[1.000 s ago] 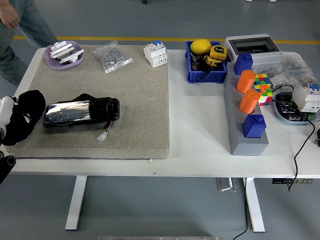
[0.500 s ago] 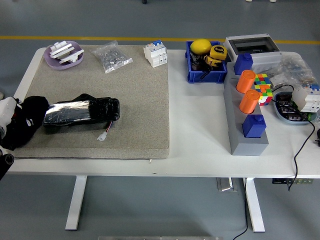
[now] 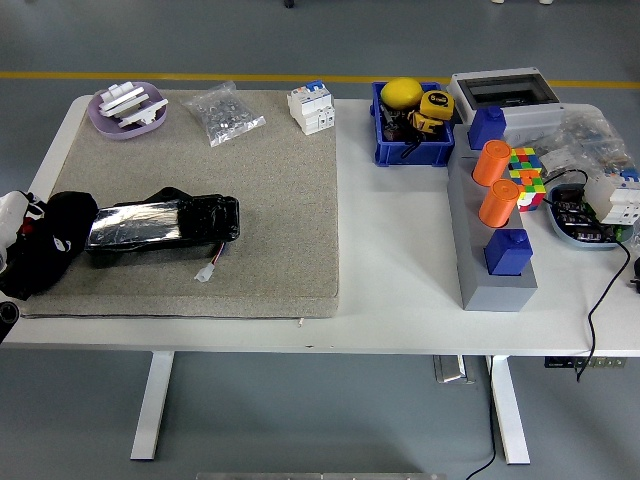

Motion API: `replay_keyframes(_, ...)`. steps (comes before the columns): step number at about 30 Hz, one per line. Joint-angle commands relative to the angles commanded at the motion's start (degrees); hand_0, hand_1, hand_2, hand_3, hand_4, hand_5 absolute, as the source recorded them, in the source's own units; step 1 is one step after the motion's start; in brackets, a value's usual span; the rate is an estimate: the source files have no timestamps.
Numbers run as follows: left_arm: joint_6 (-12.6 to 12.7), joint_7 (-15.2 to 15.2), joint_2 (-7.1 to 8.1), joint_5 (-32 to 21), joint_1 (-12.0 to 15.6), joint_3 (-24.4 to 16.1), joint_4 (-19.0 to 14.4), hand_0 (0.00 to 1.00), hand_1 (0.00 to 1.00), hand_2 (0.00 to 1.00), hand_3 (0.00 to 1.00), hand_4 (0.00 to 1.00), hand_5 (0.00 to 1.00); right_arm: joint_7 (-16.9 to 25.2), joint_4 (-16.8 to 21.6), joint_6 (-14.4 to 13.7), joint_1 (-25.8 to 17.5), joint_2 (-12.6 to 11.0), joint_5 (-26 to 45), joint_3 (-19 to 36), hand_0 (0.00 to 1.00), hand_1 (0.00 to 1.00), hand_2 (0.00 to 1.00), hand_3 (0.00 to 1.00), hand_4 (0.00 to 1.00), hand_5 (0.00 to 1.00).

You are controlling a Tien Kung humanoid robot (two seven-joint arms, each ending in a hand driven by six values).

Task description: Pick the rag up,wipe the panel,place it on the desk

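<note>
The black rag [image 3: 58, 238] lies bunched at the left edge of the grey mat [image 3: 280, 200], touching the left end of the glossy black panel [image 3: 165, 226]. My left hand [image 3: 25, 240] comes in from the left edge, its white wrist showing, and its dark fingers are opening on the rag. The panel lies flat on the mat, with a small white connector [image 3: 205, 272] on a wire at its front. My right hand is out of view.
A purple dish [image 3: 127, 108], a bag of screws [image 3: 225, 113] and a white breaker [image 3: 311, 107] sit along the mat's far edge. A blue bin [image 3: 410, 125], a grey block with orange and blue pieces [image 3: 495, 230], a colour cube [image 3: 525, 175] and cables fill the right side.
My left hand shifted the rag a little at the panel's left end, then began to open. The person at the far left walked out of view.
</note>
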Motion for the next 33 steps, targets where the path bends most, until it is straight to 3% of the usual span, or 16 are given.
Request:
replay_keyframes(6,0.37,-1.91,0.16,-5.07,0.8,-2.11,-0.16,0.52,0.742,0.783,0.739,0.998,0.366,-0.08,0.02,0.02,-0.14,0.06,-0.04,-0.16,0.894,0.699,0.753,0.773,0.998,0.998)
replay_keyframes(11,1.47,-4.16,0.09,-6.6,2.65,-5.98,-2.65,0.522,0.742,0.781,0.744,0.998,0.401,-0.1,-0.02,0.0,-0.23,0.09,-0.1,-0.17,0.894,0.697,0.752,0.774,0.998,0.998)
replay_keyframes(16,3.99,-9.51,-0.45,-9.75,5.25,-10.88,-6.56,0.527,0.729,0.751,0.746,0.998,0.412,-0.14,-0.02,0.03,-0.41,-0.02,-0.22,-0.36,0.894,0.698,0.753,0.774,0.998,0.998)
replay_keyframes(19,5.0,-13.88,-1.39,-12.34,6.62,-13.79,-8.31,0.527,0.729,0.751,0.746,0.998,0.412,-0.15,-0.03,0.05,-0.45,0.02,-0.2,-0.48,0.894,0.698,0.753,0.774,0.998,0.998)
replay_keyframes(21,5.63,-17.36,-2.27,-15.94,7.39,-15.72,-9.11,0.527,0.703,0.72,0.717,0.953,0.426,-0.16,-0.05,0.07,-0.52,0.07,-0.21,-0.56,0.894,0.697,0.752,0.774,0.998,0.998)
replay_keyframes(26,6.91,-25.63,-4.45,-25.28,8.24,-18.55,-9.6,0.527,0.703,0.72,0.717,0.953,0.426,-0.26,0.09,0.3,-0.75,0.08,-0.38,-0.78,0.894,0.697,0.752,0.774,0.998,0.998)
replay_keyframes(27,6.9,-27.33,-5.15,-27.5,8.47,-18.84,-9.66,0.523,0.689,0.707,0.641,0.856,0.445,-0.3,0.13,0.36,-0.79,0.08,-0.51,-0.75,0.894,0.7,0.753,0.774,0.998,0.998)
replay_keyframes(30,5.84,-30.81,-6.62,-33.61,8.84,-19.1,-9.76,0.523,0.689,0.707,0.641,0.856,0.445,-0.34,0.21,0.46,-0.87,0.22,-0.82,-0.62,0.894,0.7,0.753,0.774,0.998,0.998)
replay_keyframes(33,3.26,-33.92,-9.07,-40.68,9.06,-19.2,-9.57,0.533,0.699,0.71,0.626,0.85,0.437,-0.38,0.29,0.55,-1.0,0.44,-0.94,-0.62,0.894,0.7,0.752,0.773,0.998,0.998)
